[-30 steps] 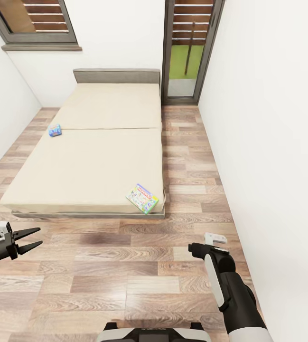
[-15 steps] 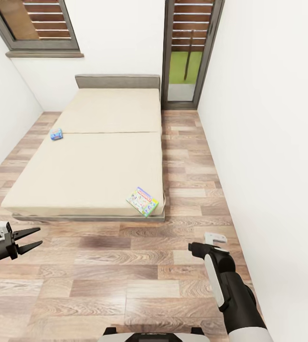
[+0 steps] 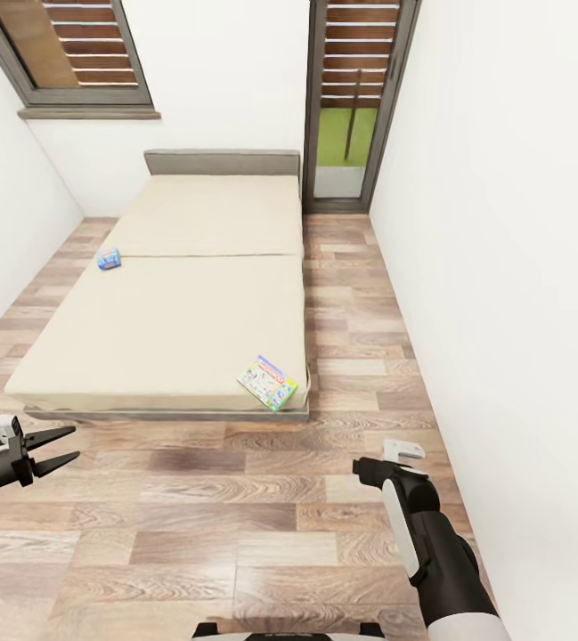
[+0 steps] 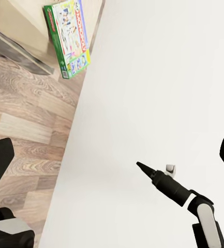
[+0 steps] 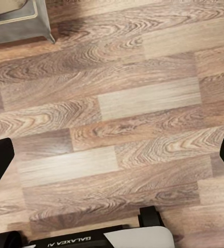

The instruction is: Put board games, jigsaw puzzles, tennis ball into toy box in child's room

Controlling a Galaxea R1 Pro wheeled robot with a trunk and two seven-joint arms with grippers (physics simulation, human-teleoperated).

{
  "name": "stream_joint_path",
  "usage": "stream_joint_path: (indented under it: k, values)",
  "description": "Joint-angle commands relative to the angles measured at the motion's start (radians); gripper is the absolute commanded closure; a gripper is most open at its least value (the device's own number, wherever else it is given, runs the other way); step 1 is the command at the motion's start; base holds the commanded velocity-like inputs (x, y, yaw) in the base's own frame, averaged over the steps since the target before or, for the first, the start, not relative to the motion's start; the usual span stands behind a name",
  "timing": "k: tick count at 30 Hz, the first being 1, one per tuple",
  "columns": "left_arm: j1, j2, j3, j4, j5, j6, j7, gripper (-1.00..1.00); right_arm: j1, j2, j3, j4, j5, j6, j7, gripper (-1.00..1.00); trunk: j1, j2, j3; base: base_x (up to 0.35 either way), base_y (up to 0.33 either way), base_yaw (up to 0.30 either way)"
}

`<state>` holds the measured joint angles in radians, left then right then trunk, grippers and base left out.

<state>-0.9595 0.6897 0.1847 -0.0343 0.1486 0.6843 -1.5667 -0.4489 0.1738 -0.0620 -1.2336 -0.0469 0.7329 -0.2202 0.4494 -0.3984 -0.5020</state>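
The bed (image 3: 173,320), with a beige mattress and grey headboard, lies ahead of me in the head view. A green-and-white board game (image 3: 268,383) rests flat on its near right corner, and the left wrist view shows the same box (image 4: 69,37). A small blue board game (image 3: 108,259) sits at the mattress's left edge. My left gripper (image 3: 75,443) hangs open and empty over the floor at the lower left. My right gripper (image 3: 361,466) hovers open over the floor at the lower right, short of the bed. The table, toy box, jigsaw puzzles and tennis ball are out of view.
Wood-plank floor (image 3: 235,507) lies between me and the bed. A white wall (image 3: 502,267) runs close along my right arm. A glass door (image 3: 351,107) stands beyond the bed's far right corner, a window (image 3: 66,49) at the upper left. My base (image 5: 91,240) is below the right gripper.
The whole view has shifted, so the camera moved: the bed and both games sit lower in the picture and look slightly smaller. Both arms keep the same pose.
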Motion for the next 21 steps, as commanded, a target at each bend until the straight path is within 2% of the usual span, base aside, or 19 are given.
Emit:
stream_joint_path:
  k: [1,21]
  values:
    - [-0.001,0.000,-0.003,0.001,0.002,0.011,-0.004,-1.00,-0.001,0.001,-0.001,-0.001,-0.005,0.004,-0.005,-1.00,0.001,-0.002,0.000,0.000,0.000,0.000]
    - [-0.001,-0.001,-0.004,0.001,0.000,0.010,-0.004,-1.00,-0.001,0.001,-0.001,0.000,-0.005,0.003,-0.005,-1.00,0.001,-0.002,0.033,0.000,0.000,0.000]
